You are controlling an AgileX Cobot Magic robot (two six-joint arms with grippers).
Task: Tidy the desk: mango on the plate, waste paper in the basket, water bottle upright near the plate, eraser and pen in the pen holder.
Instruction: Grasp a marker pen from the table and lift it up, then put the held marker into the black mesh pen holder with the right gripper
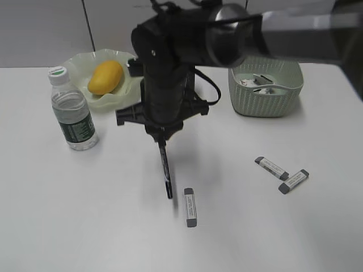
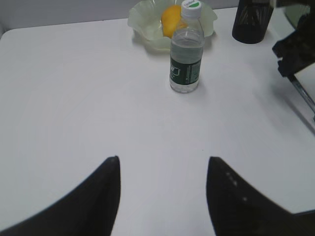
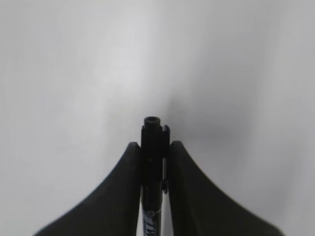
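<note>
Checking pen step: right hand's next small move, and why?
Probably lift straight up. The right hand is shut on the pen, whose lower end is already clear of the desk; the pen holder stands back by the plate, so the pen needs height first.

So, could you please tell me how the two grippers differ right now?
The right gripper is shut on the black pen, while the left gripper stands open and holds nothing. The right gripper points down at the desk; the left looks across it toward the water bottle. Both have dark fingers.
</note>
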